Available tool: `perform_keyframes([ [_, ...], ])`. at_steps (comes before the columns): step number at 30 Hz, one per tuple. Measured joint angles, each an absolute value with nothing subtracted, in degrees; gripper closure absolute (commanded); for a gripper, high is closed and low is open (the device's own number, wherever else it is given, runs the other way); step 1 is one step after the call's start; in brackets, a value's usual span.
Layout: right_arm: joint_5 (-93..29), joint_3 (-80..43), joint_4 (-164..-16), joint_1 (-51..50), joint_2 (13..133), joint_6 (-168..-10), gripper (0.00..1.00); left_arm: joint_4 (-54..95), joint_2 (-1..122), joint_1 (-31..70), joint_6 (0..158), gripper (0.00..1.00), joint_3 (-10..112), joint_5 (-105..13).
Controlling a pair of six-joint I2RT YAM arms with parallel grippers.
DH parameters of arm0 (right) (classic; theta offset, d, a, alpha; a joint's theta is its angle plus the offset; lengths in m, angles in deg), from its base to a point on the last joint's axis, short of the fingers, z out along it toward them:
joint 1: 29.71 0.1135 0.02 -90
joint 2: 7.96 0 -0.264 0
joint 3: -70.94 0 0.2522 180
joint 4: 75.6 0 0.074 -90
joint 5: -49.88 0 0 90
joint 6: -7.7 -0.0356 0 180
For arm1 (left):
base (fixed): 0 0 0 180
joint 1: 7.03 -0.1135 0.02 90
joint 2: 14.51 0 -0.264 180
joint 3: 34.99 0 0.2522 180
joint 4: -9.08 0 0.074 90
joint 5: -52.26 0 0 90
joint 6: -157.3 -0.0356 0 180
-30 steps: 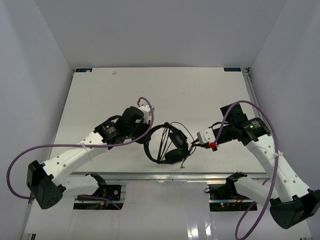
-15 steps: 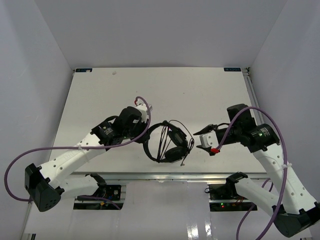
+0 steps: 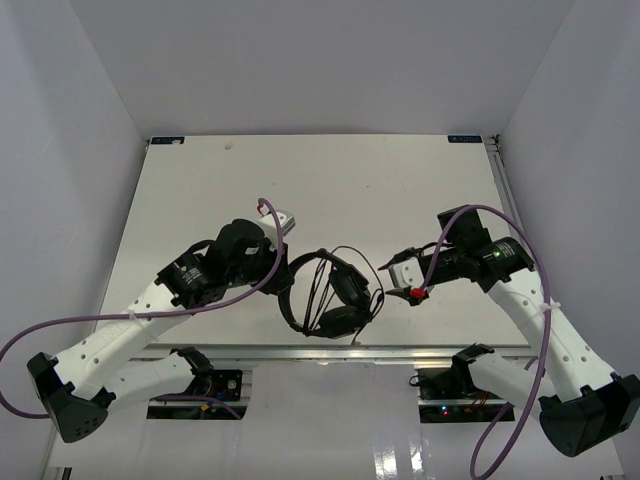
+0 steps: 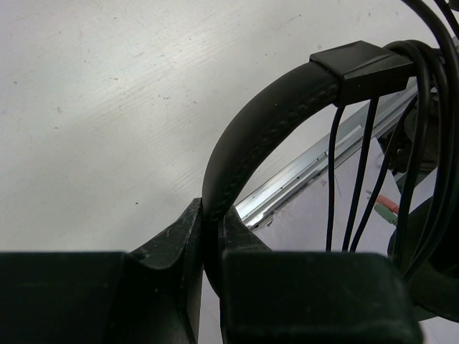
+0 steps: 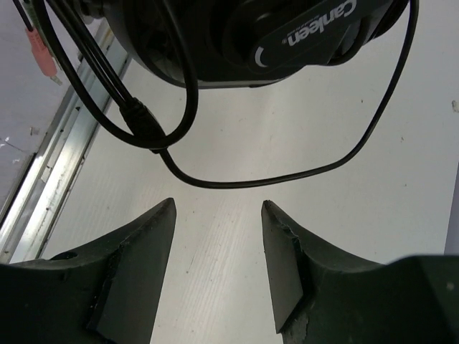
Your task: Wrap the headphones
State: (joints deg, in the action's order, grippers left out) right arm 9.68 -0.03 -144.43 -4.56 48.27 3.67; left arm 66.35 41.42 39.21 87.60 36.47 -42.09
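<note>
The black headphones (image 3: pixel 335 292) hang near the table's front edge, their thin dark cord (image 3: pixel 368 268) looped around the cups. My left gripper (image 3: pixel 283 268) is shut on the headband (image 4: pixel 251 143), which arches up out of the jaws in the left wrist view. My right gripper (image 3: pixel 397 277) is open and empty just right of the cups. In the right wrist view the gripper (image 5: pixel 218 208) faces an ear cup (image 5: pixel 287 32) marked "Canleen", with a cord loop (image 5: pixel 287 174) hanging in the air just ahead of its fingertips. The light plug (image 5: pixel 39 54) hangs past the table edge.
The metal rail of the table's front edge (image 4: pixel 308 175) runs right under the headphones. Purple robot cables (image 3: pixel 500 215) arch over both arms. White walls close the table on the left, right and back.
My left gripper has drawn the headphones slightly back toward the front left. My right gripper has let go of the cord, opened, and shifted a little away from the cups.
</note>
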Motion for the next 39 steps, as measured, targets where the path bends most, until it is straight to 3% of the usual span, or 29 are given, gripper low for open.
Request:
perform_keyframes([
  [14,17.3,-0.1,-146.8,-4.6,44.2,5.4,0.42,66.1,42.8,39.2,87.7,1.0,36.5,-42.8],
  [27,20.9,1.2,-149.7,-4.5,43.8,6.6,0.58,64.9,43.6,39.2,88.7,1.0,36.5,-43.6],
  [36,20.6,1.8,-147.5,-4.1,44.2,5.5,0.64,64.7,43.6,39.2,89.4,1.0,36.7,-45.1],
  [39,20.4,1.8,-146.4,-4.1,44.5,5.0,0.73,64.6,43.6,39.2,89.4,1.0,36.7,-45.9],
])
